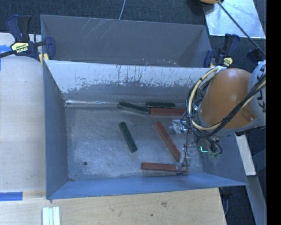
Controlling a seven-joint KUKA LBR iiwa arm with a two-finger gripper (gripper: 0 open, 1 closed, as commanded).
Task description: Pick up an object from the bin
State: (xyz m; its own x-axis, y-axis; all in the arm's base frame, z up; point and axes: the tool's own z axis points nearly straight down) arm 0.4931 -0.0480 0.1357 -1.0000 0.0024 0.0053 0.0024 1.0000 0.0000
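Arm cover, jaws over front brown stick

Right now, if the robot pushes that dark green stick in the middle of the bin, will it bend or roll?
Probably stiff: the dark green stick lies straight on the bin floor, with no sag. Likely light, since it is thin and short beside the bin's walls. I cannot tell whether it is round, so a sideways push may roll it or just slide it.
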